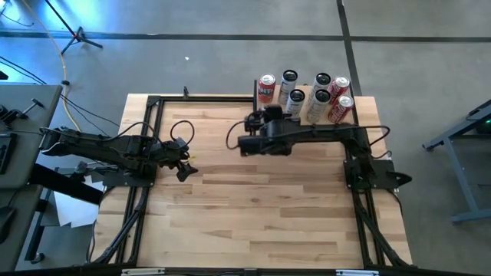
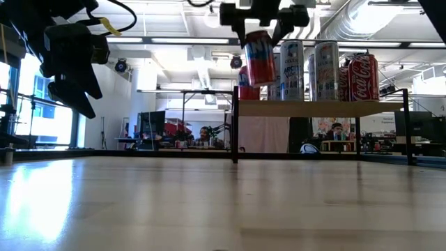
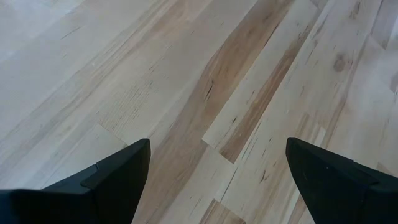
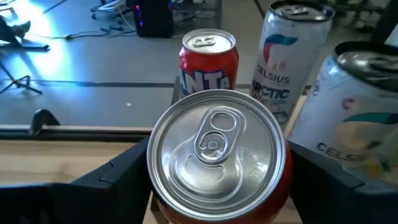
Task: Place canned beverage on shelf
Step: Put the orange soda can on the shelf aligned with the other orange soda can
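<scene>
The red can (image 4: 217,158) hangs in the right claw (image 2: 263,21), clamped by its sides just below the rim, a little tilted and lifted clear of the counter (image 1: 261,207), at the near left edge of the shelf (image 2: 320,108) and not yet resting on it. It is a smooth metal cylinder with its pull tab unbroken, so it is probably full: fairly heavy for its size, firm under a squeeze but thin-walled enough to dent, and slick enough to slide or swing between the fingers when held high up. A hold lower, around the middle of the body, would likely steady it better; as it is, the tilt suggests it should be set down gently and squarely. Behind it on the shelf stand a red Fanta can (image 4: 208,59), Celsius cans (image 4: 287,59) and Coca-Cola cans (image 2: 362,77), close together, so the free spot looks tight. The left claw (image 1: 182,167) waits with its fingers apart, above the counter's left side, holding nothing.
</scene>
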You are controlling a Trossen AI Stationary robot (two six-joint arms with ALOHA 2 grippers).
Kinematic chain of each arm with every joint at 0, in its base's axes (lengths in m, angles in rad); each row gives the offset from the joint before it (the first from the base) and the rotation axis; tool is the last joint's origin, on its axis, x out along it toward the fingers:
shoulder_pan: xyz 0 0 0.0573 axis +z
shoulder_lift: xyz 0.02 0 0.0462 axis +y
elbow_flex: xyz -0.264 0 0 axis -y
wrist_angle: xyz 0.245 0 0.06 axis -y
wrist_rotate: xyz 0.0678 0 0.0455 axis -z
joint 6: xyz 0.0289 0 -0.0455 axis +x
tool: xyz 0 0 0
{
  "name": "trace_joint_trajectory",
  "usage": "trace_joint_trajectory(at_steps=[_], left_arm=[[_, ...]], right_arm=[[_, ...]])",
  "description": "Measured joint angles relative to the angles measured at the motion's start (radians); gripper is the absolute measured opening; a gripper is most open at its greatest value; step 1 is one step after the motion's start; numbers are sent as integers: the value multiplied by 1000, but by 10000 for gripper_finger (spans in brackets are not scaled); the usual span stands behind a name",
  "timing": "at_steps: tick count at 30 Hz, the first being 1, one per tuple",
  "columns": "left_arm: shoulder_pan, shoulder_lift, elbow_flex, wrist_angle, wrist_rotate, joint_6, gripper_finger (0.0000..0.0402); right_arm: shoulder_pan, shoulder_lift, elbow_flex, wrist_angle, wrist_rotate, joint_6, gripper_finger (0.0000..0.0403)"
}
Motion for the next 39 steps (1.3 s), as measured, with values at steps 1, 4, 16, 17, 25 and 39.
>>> trace_joint_trajectory(at_steps=[1,4,16,17,25,39], left_arm=[[0,0,0,0,0,0,351],[0,0,0,0,0,0,351],[0,0,0,0,0,0,351],[0,0,0,0,0,0,351],[0,0,0,0,0,0,351],[0,0,0,0,0,0,351]], right_arm=[[-9,0,-7,12,-1,0,296],[-27,0,-29,54,0,-2,298],[-68,3,-35,135,3,-47,301],[-72,3,-35,144,-4,-54,301],[-105,6,-35,173,-65,-93,302],[-132,30,-35,199,-73,-115,303]])
